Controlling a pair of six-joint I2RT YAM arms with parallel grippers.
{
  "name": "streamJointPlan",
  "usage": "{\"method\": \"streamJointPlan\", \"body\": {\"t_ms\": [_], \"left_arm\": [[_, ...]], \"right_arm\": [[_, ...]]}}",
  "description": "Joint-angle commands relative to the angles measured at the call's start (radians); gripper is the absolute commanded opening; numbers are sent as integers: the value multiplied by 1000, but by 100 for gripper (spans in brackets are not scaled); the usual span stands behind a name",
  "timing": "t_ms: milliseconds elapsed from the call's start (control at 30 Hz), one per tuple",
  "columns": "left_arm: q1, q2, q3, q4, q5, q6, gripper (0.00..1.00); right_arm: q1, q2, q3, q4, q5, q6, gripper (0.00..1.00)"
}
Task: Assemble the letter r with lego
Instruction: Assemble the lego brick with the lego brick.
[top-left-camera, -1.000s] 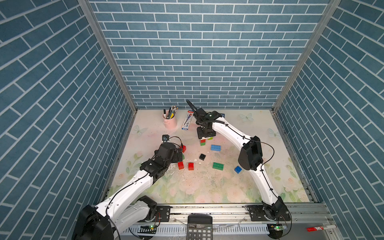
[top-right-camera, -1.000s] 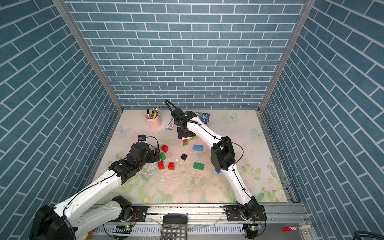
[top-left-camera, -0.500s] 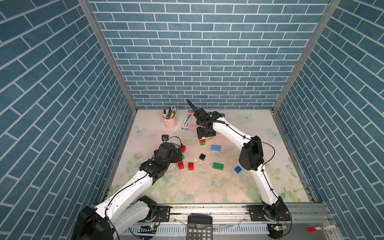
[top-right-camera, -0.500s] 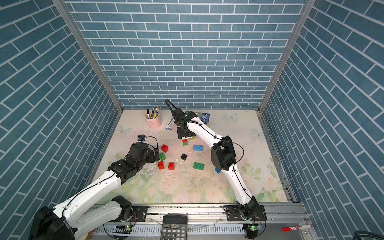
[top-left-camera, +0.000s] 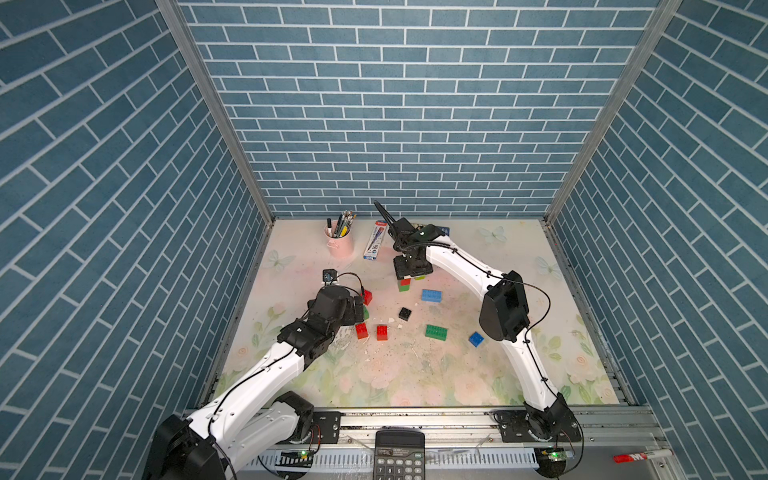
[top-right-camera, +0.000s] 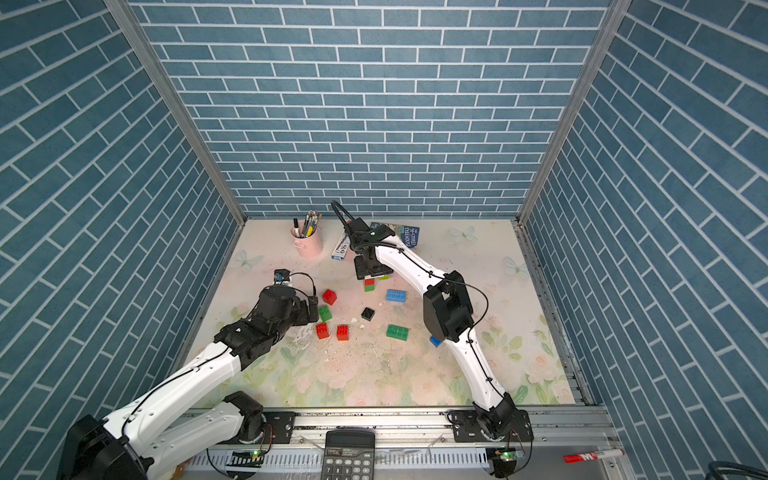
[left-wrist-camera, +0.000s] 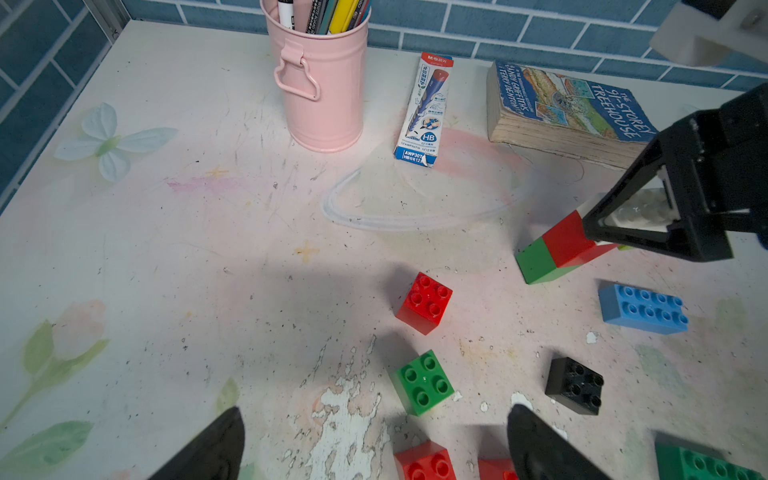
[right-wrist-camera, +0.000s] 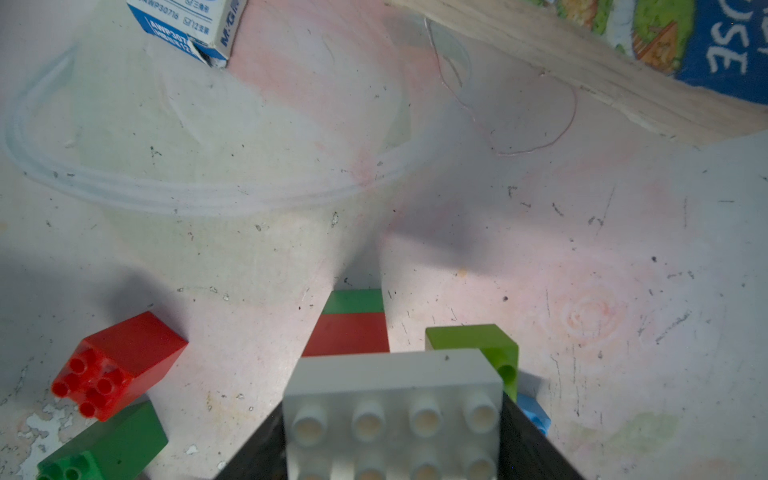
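A small lego tower (top-left-camera: 403, 285) stands toward the back of the desk (top-left-camera: 415, 382). It is green at the bottom and red above, with a long white brick (right-wrist-camera: 395, 386) on top. A lime brick (right-wrist-camera: 478, 345) sits just beside the red layer. The right hand (top-left-camera: 410, 271) straddles the white brick; I cannot tell whether it clamps it. A red brick (left-wrist-camera: 424, 303), a green brick (left-wrist-camera: 422, 382), a black brick (left-wrist-camera: 575, 384) and a blue brick (left-wrist-camera: 643, 308) lie loose nearer the front. The left hand (left-wrist-camera: 374, 432) hovers over them, its fingers wide apart and empty.

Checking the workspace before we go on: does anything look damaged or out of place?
Yes: the table's printed surface is peeling beside the green square brick, with white flakes scattered near the black brick.
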Motion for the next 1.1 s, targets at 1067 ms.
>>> {"method": "streamJointPlan", "body": {"t_ms": [1067], "left_arm": [[6, -60, 8, -22, 2, 0, 100]], "right_arm": [[35, -71, 28, -21, 25, -29, 89]]}}
